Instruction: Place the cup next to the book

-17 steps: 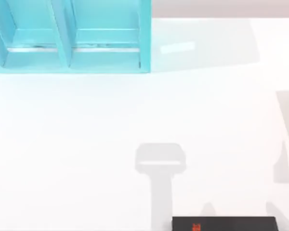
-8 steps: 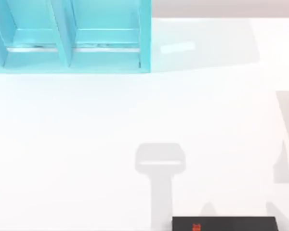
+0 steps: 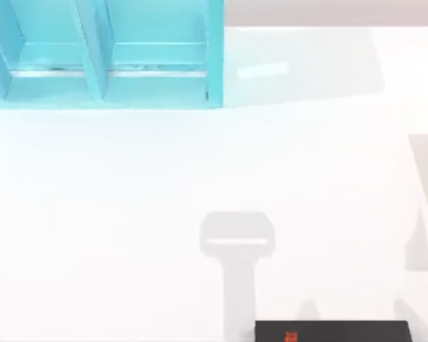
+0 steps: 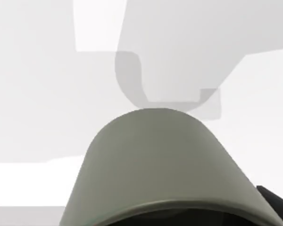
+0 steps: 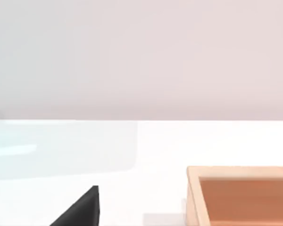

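Jaws of both arms: cannot tell. Cup (image 4: 162, 165) sits right against left wrist camera, likely carried over the table (image 3: 128, 214). Book (image 3: 333, 331) lies flat at near edge, right of centre. Turquoise shelf unit (image 3: 103, 53) far left; wooden tray (image 5: 240, 195) in right wrist view.

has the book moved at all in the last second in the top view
No. The book sits at the near edge of the table, toward the right, just as before, its distance from the turquoise shelf unit unchanged.
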Robot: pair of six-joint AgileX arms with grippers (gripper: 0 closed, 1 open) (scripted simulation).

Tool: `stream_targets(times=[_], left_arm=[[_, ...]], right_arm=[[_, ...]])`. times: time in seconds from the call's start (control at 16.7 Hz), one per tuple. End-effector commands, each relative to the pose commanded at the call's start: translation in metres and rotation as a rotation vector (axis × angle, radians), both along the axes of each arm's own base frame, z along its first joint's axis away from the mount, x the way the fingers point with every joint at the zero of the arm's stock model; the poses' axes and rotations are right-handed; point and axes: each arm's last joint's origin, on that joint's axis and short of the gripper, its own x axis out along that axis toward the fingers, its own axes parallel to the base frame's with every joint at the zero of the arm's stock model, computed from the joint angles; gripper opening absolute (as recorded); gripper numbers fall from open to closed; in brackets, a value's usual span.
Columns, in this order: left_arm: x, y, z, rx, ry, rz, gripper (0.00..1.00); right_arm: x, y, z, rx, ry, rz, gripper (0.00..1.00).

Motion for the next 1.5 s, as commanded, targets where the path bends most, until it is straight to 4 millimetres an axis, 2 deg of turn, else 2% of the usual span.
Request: stream_targets(times=[0.24, 0.36, 0.54, 0.66, 0.9, 1.14, 1.32, 1.5], left_arm=[[0.001, -0.001, -0.002, -0.003, 0.000, 0.002, 0.00], [0.008, -0.006, 0.002, 0.001, -0.017, 0.013, 0.00], [0.030, -0.028, 0.011, 0.003, -0.068, 0.046, 0.00], [0.049, -0.051, 0.019, -0.011, -0.109, 0.078, 0.00], [0.084, -0.117, 0.031, -0.096, -0.166, 0.173, 0.00], [0.105, -0.205, 0.035, -0.228, -0.114, 0.323, 0.00], [0.103, -0.276, 0.033, -0.294, 0.002, 0.475, 0.00], [0.088, -0.343, 0.031, -0.289, 0.140, 0.656, 0.00]], right_arm=[[0.000, 0.000, 0.000, 0.000, 0.000, 0.000, 1.00], [0.000, 0.000, 0.000, 0.000, 0.000, 0.000, 1.00], [0.000, 0.000, 0.000, 0.000, 0.000, 0.000, 1.00], [0.000, 0.000, 0.000, 0.000, 0.000, 0.000, 1.00], [0.000, 0.000, 0.000, 0.000, 0.000, 0.000, 1.00], [0.000, 0.000, 0.000, 0.000, 0.000, 0.000, 1.00], [0.000, 0.000, 0.000, 0.000, 0.000, 0.000, 1.00], [0.000, 0.000, 0.000, 0.000, 0.000, 0.000, 1.00]])
